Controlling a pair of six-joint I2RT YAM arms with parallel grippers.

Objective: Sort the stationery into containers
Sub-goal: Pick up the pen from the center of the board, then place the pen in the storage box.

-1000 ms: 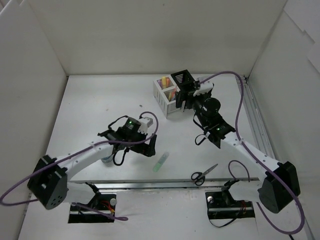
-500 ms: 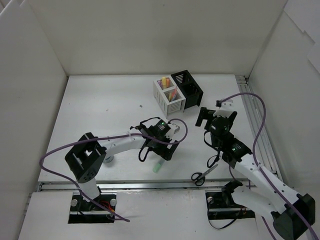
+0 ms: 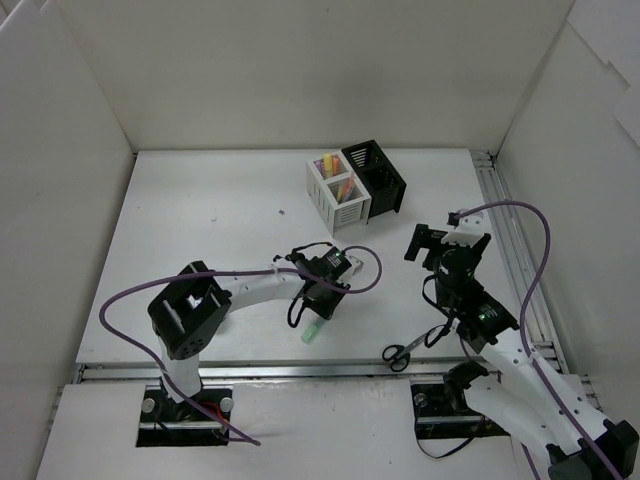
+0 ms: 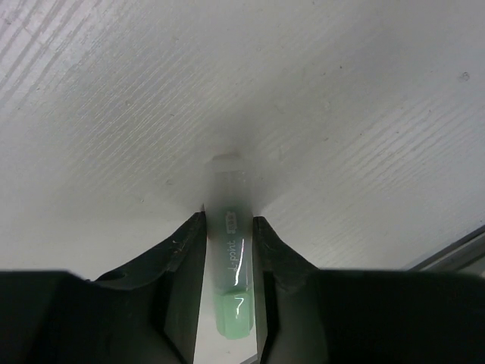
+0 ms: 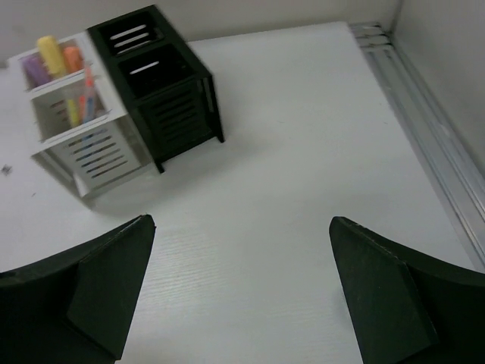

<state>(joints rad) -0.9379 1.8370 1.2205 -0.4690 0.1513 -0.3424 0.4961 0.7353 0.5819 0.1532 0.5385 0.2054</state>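
Fingers (image 4: 189, 250) of the left claw (image 4: 229, 220) are pressing against both sides of the green marker (image 4: 229, 265), which is lying flat on the white bench (image 3: 200, 220). The claw is closed down to the marker's width, gripping its barrel, with the paler cap end sitting back between the fingers and the other end pointing out past the fingertips. From the top view, this marker is lying near the front edge of the bench, between the two arms, with the left arm reaching across over it.

The right claw (image 5: 241, 224) is hanging above the bench with its fingers spread wide and nothing between them. It is facing the joined holders from the near side, well apart from them.

The white two-compartment holder (image 5: 83, 144) and the black holder (image 5: 170, 98) are standing upright, touching side by side, toward the back of the bench. A yellow marker (image 5: 51, 53), an orange marker (image 5: 72, 57) and a purple marker (image 5: 34, 68) are standing in the white holder's rear compartment. A thin red pencil (image 5: 89, 87) is leaning in its front compartment beside something yellow.

Black-handled scissors (image 3: 408, 348) are lying on the bench near the front edge, just beside the right arm and apart from the green marker.
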